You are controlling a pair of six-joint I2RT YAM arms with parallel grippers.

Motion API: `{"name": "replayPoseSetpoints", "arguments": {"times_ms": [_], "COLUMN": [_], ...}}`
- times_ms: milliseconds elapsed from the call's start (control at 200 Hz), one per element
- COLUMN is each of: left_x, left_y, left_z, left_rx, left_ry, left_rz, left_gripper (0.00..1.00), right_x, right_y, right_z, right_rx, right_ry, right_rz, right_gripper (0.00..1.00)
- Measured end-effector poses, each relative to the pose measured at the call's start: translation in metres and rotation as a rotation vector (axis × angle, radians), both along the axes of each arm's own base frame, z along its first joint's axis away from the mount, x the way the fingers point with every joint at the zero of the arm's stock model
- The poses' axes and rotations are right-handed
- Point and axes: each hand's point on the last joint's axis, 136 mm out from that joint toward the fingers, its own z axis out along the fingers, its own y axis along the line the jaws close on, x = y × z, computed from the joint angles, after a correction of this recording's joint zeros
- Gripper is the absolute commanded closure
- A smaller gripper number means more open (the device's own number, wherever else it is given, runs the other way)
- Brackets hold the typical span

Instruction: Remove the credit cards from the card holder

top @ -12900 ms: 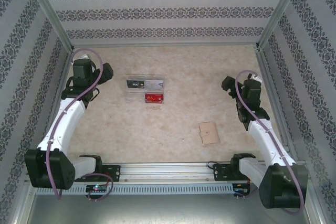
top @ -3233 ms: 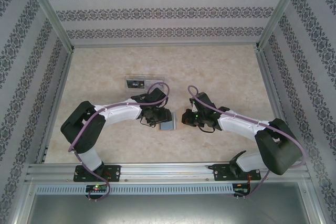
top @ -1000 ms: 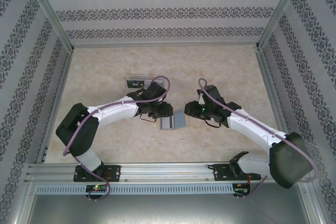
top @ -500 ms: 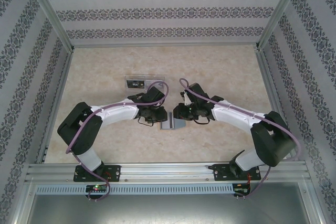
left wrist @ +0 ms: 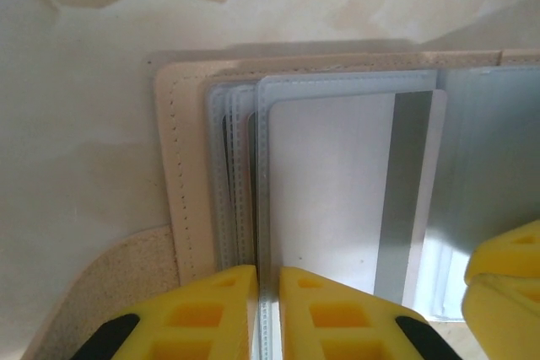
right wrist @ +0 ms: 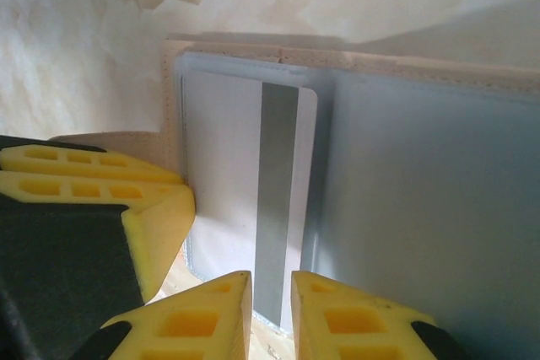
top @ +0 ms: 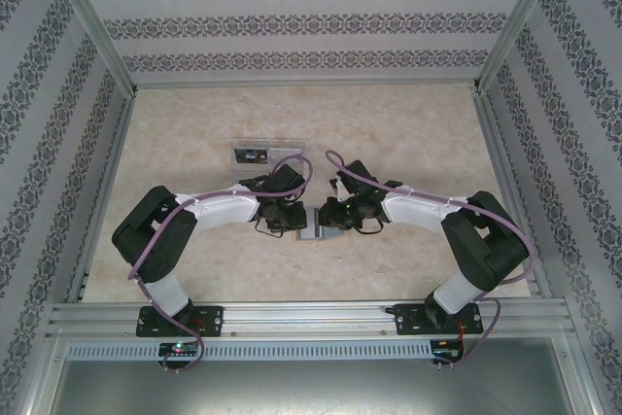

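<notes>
Left wrist view: left gripper (left wrist: 267,284) is pinched nearly shut on the card holder's (left wrist: 181,166) plastic sleeve (left wrist: 337,83). The right gripper (right wrist: 272,291) has its fingertips apart over the striped credit card's lower end. It looks like the extraction step, and next comes a straight pull while the left anchors.

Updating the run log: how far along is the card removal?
Done: the card holder lies open on the table. In hand: the left gripper pinches a clear sleeve; the right gripper straddles the edge of the striped card, grip unclear. Left: that card sits in its sleeve, not yet pulled out.
</notes>
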Motion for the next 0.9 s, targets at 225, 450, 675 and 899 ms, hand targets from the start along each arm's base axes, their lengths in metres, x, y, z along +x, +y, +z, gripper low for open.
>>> {"name": "replayPoseSetpoints", "arguments": {"times_ms": [225, 450, 675, 899], "left_x": [0.000, 0.001, 0.001, 0.002], "left_y": [-0.001, -0.001, -0.001, 0.000], "left_z": [0.000, 0.000, 0.000, 0.000], "left_rx": [-0.001, -0.002, 0.000, 0.018], "left_ry": [0.001, 0.003, 0.004, 0.010], "left_rz": [0.000, -0.001, 0.000, 0.006], "left_gripper": [0.84, 0.85, 0.92, 1.00], "right_x": [-0.002, -0.003, -0.003, -0.003], "right_y": [-0.001, 0.000, -0.001, -0.011], "right_z": [-0.012, -0.018, -0.019, -0.018], "right_rx": [-0.015, -0.014, -0.012, -0.011], "right_ry": [0.029, 0.043, 0.047, 0.040], "right_rz": [-0.005, -0.007, -0.011, -0.035], "right_gripper": [0.81, 0.90, 1.00, 1.00]}}
